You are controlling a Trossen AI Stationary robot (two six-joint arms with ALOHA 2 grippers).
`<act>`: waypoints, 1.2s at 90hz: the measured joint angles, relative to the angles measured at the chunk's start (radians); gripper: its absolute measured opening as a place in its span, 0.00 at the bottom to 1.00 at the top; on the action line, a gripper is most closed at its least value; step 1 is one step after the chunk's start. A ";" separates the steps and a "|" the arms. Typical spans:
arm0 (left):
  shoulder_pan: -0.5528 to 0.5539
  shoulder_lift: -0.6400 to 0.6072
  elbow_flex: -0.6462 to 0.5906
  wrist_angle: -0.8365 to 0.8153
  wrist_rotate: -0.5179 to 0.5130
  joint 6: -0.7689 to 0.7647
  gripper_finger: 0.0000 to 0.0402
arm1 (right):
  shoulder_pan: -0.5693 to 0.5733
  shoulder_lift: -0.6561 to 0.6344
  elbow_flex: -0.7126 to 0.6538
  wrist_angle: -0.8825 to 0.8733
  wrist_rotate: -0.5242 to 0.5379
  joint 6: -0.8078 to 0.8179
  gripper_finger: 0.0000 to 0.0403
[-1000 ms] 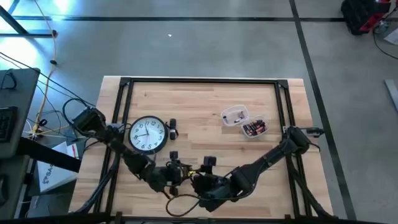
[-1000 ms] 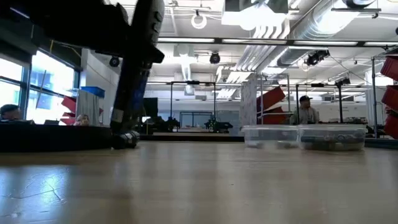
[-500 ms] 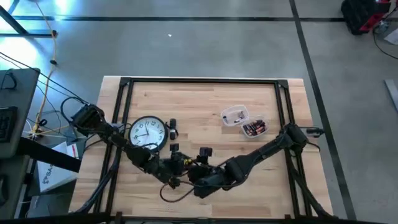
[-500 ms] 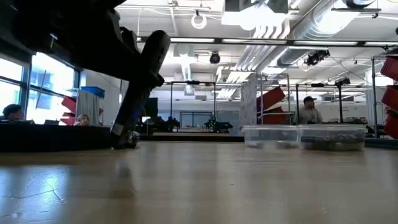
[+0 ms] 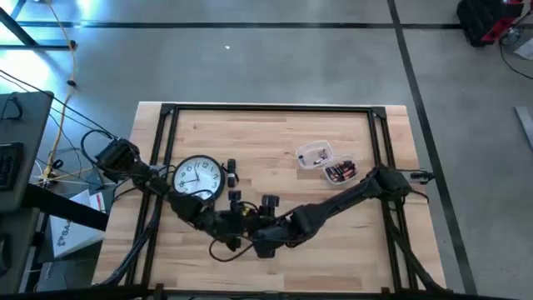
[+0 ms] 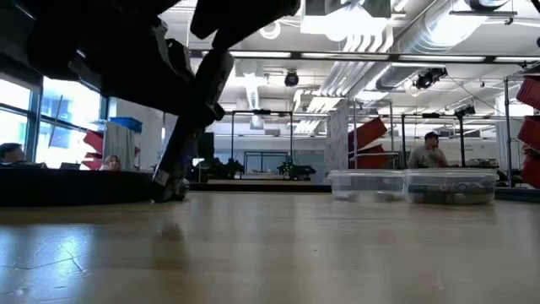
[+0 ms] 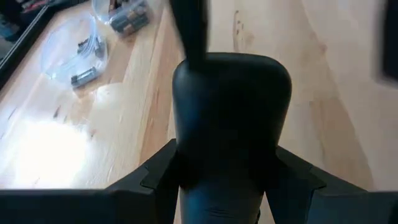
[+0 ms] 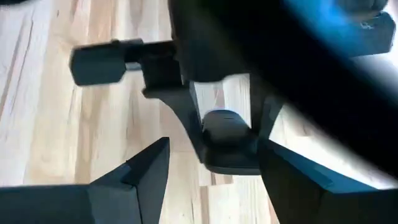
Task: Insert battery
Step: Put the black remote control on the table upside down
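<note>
Both arms meet over the front middle of the table, just in front of the clock, which lies face up. The left gripper has its jaws wide, and a dark rounded object is held between them. The right gripper also has wide jaws and holds nothing I can see. The batteries remain in their clear container, well apart from both grippers.

The main risk, I think, is that the two arms, being so close, hit each other or push the clock. Compared with one second ago, both grippers are now farther from the front edge and nearer to the clock; clock and container have not moved.
</note>
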 joint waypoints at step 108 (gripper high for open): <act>-0.079 -0.003 -0.002 0.194 -0.080 0.181 0.39 | 0.010 0.011 0.002 0.059 0.000 -0.031 0.41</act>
